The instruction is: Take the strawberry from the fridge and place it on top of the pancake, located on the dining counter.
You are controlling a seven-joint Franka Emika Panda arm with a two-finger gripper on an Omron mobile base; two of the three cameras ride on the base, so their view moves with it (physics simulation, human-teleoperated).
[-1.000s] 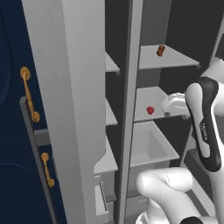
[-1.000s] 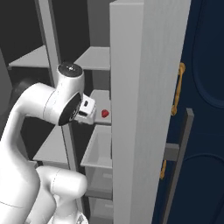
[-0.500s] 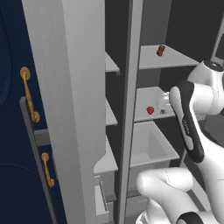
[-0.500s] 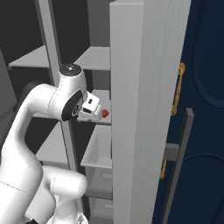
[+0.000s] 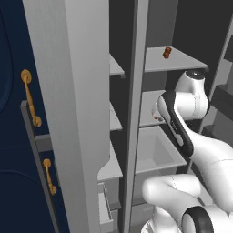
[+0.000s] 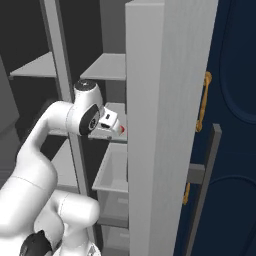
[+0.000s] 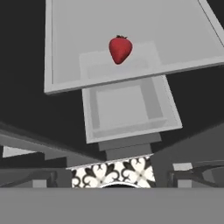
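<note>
hand view shows the strawberry (image 7: pixel 120 49) alone on a fridge (image 5: pixel 77 91) shelf (image 7: pixel 70 39); soft and light, best pinched gently across its middle. gripper (image 6: pixel 120 129) fingers spread fully, holding nothing.

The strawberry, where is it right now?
The strawberry lies on a grey shelf inside the open fridge, directly above an open drawer in the hand view.

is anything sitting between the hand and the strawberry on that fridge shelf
Nothing visible. The small red strawberry lies alone on the flat grey fridge shelf, with bare shelf on the side facing the open hand.
</note>
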